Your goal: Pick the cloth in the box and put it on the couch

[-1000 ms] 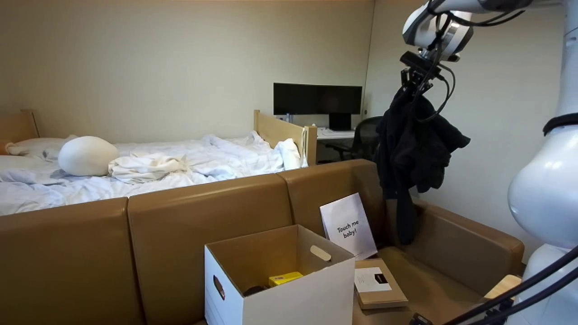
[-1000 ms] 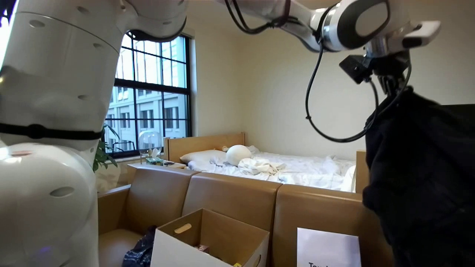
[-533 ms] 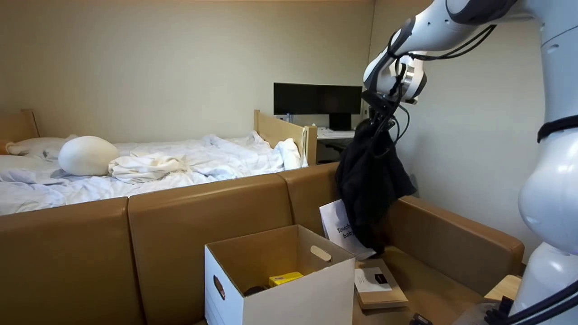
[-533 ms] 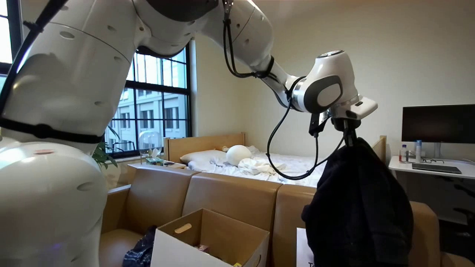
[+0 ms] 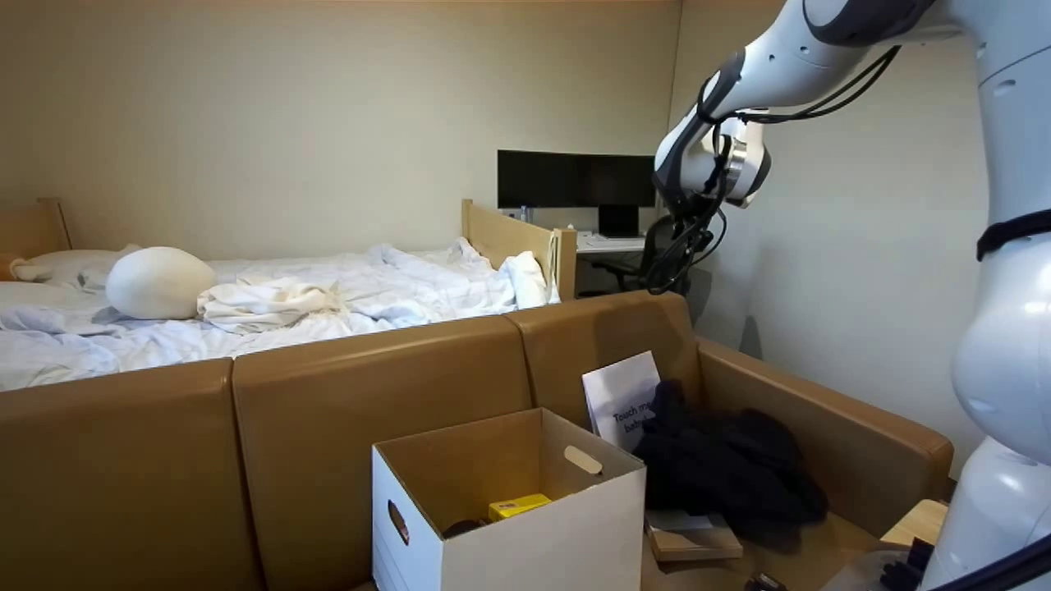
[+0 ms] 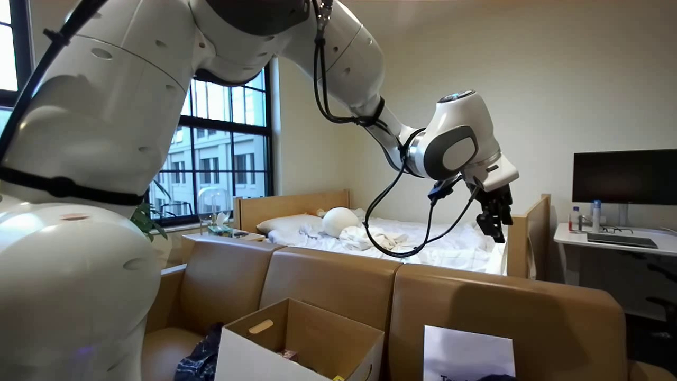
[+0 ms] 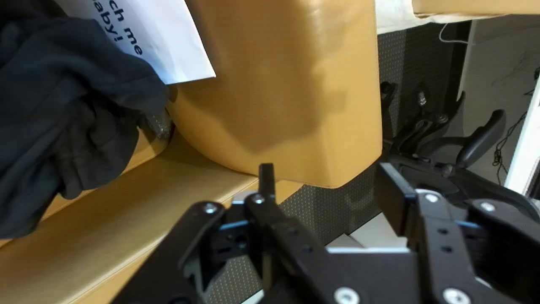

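Box [image 5: 542, 533]: standing just beside the cloth [image 5: 731, 476], a yellow packet [image 5: 517, 506] lying inside.
Sign [image 5: 614, 396]: leaning against the backrest [image 5: 603, 332], your cloth hiding part of it.
Flat package [image 5: 698, 548]: sticking out past the cloth's edge.
Cloth's place: resting on the couch [image 5: 831, 543] seat.
Cloth's lie: sprawling from the sign toward the seat's front, roughly alongside the armrest [image 5: 846, 435].
Cloth's look: showing you black, crumpled folds.
Your gripper [image 7: 330, 185]: hanging above the cloth, fingers [image 7: 266, 183] standing well apart.

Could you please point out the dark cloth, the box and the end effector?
Dark cloth [image 5: 731, 468], in an exterior view: middle of the heap.
Box [image 5: 546, 542], in an exterior view: white outer wall.
End effector [image 7: 330, 185], in the wrist view: midway between fingertips.
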Action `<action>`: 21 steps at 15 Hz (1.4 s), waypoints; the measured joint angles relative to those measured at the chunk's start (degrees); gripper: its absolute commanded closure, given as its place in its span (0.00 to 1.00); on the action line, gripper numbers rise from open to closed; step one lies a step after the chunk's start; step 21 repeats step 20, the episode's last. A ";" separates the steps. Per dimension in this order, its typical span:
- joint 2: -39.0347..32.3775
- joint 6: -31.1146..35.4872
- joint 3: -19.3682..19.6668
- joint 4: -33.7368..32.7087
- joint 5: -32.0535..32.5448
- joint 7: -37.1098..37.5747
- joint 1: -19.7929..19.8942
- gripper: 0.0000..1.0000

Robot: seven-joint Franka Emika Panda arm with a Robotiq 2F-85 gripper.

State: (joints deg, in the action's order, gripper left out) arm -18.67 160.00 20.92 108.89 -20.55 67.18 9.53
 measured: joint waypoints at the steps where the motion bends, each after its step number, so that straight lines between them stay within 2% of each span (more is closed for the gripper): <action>1: 0.38 0.04 0.42 0.62 0.96 0.76 -0.31 0.02; 3: 1.88 -1.57 -0.23 1.97 2.28 -0.85 0.05 0.00; 6: 7.40 -8.04 -1.43 4.39 4.06 -9.11 1.11 0.00; 11: 19.24 -25.47 0.36 5.07 9.70 -26.05 6.25 0.00; 15: 23.89 -38.57 2.16 1.84 11.06 -40.47 9.60 0.00; 17: 23.58 -41.51 2.29 0.13 11.06 -45.11 9.82 0.00; 21: 22.48 -41.69 2.04 -0.42 11.06 -46.26 9.74 0.00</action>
